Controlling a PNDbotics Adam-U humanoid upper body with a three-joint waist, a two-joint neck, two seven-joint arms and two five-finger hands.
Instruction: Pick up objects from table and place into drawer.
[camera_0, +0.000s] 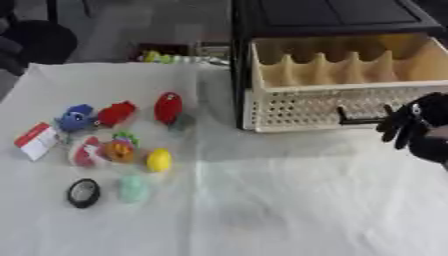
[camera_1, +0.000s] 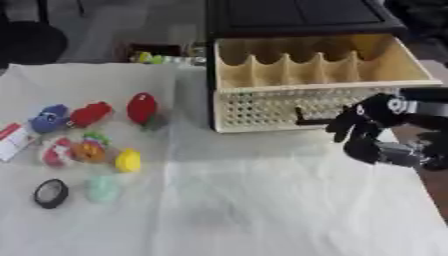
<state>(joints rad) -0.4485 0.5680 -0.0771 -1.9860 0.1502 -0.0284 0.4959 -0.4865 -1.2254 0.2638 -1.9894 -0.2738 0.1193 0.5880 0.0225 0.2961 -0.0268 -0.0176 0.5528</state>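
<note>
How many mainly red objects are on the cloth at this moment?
2 clearly red: a tall red object standing farthest back in the cluster, and a red toy just left of it beside the blue toy. The red-and-white item lower down is only partly red.

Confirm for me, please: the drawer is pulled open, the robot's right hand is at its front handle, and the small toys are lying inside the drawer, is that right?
Not quite. The drawer is open and the right hand is by its dark handle, but the toys are not inside: they lie on the white cloth to the left of the drawer, whose compartments look empty. The left eye view shows this best.
</note>
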